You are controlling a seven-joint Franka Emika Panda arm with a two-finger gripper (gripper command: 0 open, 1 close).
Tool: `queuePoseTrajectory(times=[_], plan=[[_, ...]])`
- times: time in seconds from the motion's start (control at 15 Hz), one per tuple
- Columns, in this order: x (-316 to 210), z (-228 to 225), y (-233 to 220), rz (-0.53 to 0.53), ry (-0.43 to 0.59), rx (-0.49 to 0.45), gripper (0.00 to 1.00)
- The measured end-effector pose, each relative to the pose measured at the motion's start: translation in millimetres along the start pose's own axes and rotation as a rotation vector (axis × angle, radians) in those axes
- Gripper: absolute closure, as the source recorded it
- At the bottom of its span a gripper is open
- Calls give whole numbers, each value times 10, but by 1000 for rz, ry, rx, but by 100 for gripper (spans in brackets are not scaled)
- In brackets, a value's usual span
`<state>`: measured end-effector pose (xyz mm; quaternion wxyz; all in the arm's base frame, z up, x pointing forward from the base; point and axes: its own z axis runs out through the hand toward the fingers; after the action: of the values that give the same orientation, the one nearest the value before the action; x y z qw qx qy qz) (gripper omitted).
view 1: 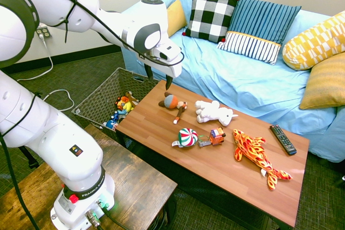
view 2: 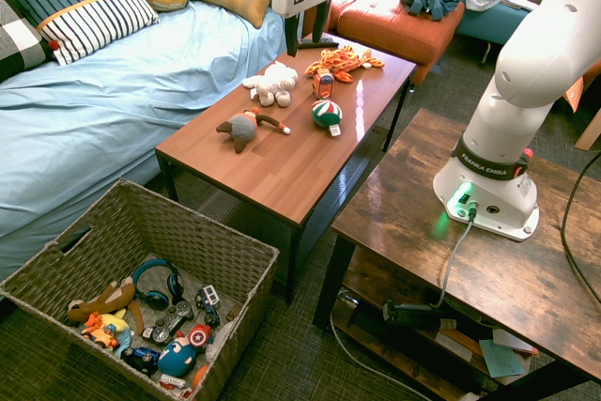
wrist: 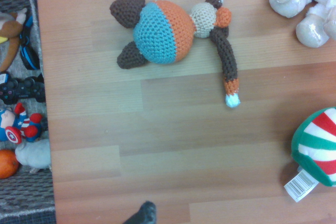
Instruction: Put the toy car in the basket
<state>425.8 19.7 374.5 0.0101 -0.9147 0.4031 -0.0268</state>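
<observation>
In the 1st ext. view I've got the gripper over the basket-side end of the wooden surface, fingers pointing down, wide open w/ nothing between them. The toy car, orange-red & boxy, sits on the surface just beside the striped ball, w/ the white plush behind it, sofa side, and the flame-patterned plush fish on its other side. The remote lies past the fish; the crocheted toy is nearest the basket, which stands on the floor at the surface's end, toys inside. In the 2nd ext. view I see the same gripper from the other side, fingers apart & empty, above the surface. Toy car's upright between ball & fish, near the white plush. Basket holds a headset, a game controller & assorted small toys. In the wrist view I get the crocheted toy, blue & orange body w/ brown limbs, flat on the wood, plus part of the ball w/ its barcode tag, part of the white plush and a strip of the basket w/ the controller in it.
</observation>
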Motion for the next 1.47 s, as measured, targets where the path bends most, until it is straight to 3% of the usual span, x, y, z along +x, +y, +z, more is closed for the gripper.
queuePoseTrajectory(times=[0.2,0.47,0.67,1.07,1.47], plan=[[99,30,96,13,-10,-5,0],[825,132,846,100,28,25,0],[1285,665,1107,127,53,60,0],[2160,1670,1159,314,30,-1,0],[2382,2191,1213,382,-26,-41,0]])
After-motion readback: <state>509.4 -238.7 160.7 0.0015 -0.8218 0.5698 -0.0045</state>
